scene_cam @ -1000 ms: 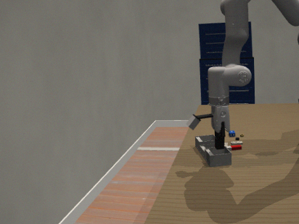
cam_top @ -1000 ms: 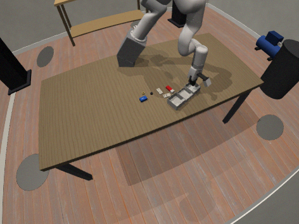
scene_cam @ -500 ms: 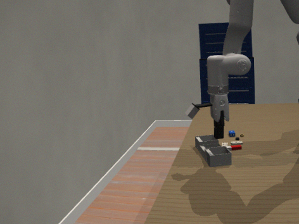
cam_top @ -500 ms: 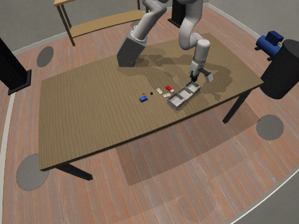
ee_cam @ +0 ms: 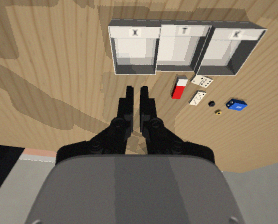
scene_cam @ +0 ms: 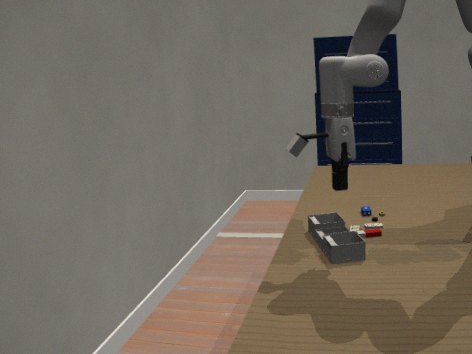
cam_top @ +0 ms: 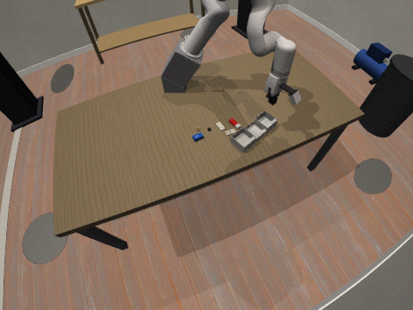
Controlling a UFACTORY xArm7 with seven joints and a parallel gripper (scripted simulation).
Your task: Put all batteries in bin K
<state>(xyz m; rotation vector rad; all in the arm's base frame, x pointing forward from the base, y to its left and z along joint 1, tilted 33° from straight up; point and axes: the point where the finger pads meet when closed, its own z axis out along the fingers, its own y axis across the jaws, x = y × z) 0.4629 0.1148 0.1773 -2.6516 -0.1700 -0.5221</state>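
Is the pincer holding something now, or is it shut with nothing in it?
Shut with nothing in it. In the wrist view the pincer shows only a thin gap between its fingers, hanging above the table.

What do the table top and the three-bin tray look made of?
Table: looks like wood or wood laminate, matte tan with fine parallel grain lines and no glare. Three-bin tray: probably plastic or painted metal, with flat uniform grey walls, paler floors, sharp edges and no shine. The look leaves it open.
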